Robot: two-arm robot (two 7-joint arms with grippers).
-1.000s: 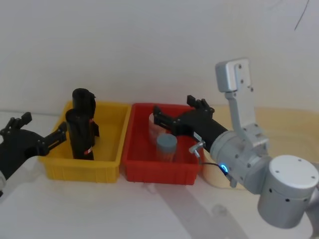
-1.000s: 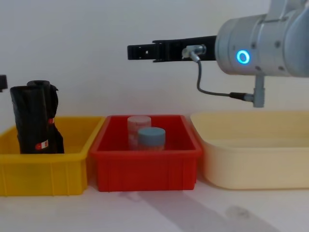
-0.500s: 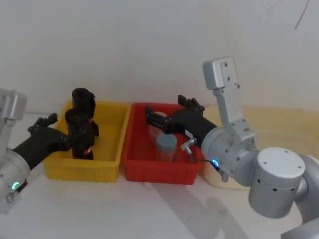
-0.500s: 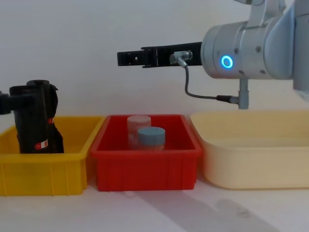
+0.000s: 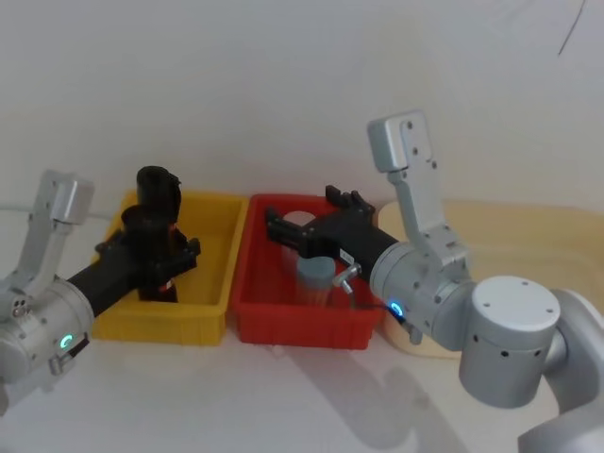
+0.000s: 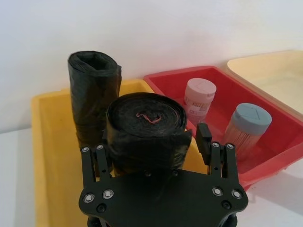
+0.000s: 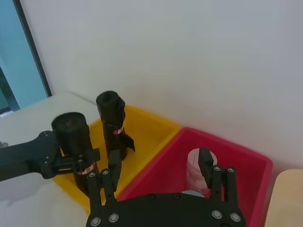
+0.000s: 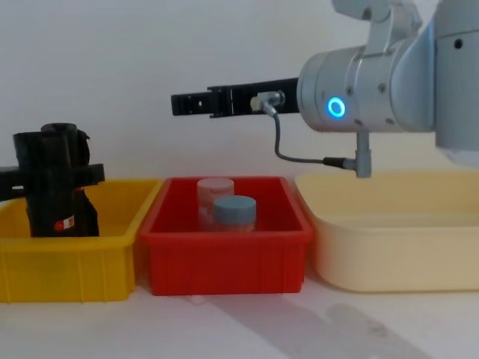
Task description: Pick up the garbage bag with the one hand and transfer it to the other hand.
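Note:
The garbage bag (image 5: 149,226) is the front, straight black roll with a red-and-white label, upright in the yellow bin (image 5: 212,274). It also shows in the chest view (image 8: 49,206) and the left wrist view (image 6: 144,118). My left gripper (image 5: 156,250), on the green-ringed arm, is open with one finger on each side of the roll's upper part (image 6: 147,146). My right gripper (image 5: 307,215), on the blue-ringed arm, hovers open above the red bin (image 5: 302,326), well to the right of the roll (image 7: 71,132).
A second black roll (image 5: 159,184) with a flared bottom stands just behind the garbage bag. Two lidded jars (image 5: 316,274) stand in the red bin. A cream tub (image 8: 397,247) sits at the right. A white wall is close behind the bins.
My left arm has swung in from the left, and its fingers now straddle the front roll. The right arm has shifted left, its gripper farther over the red bin.

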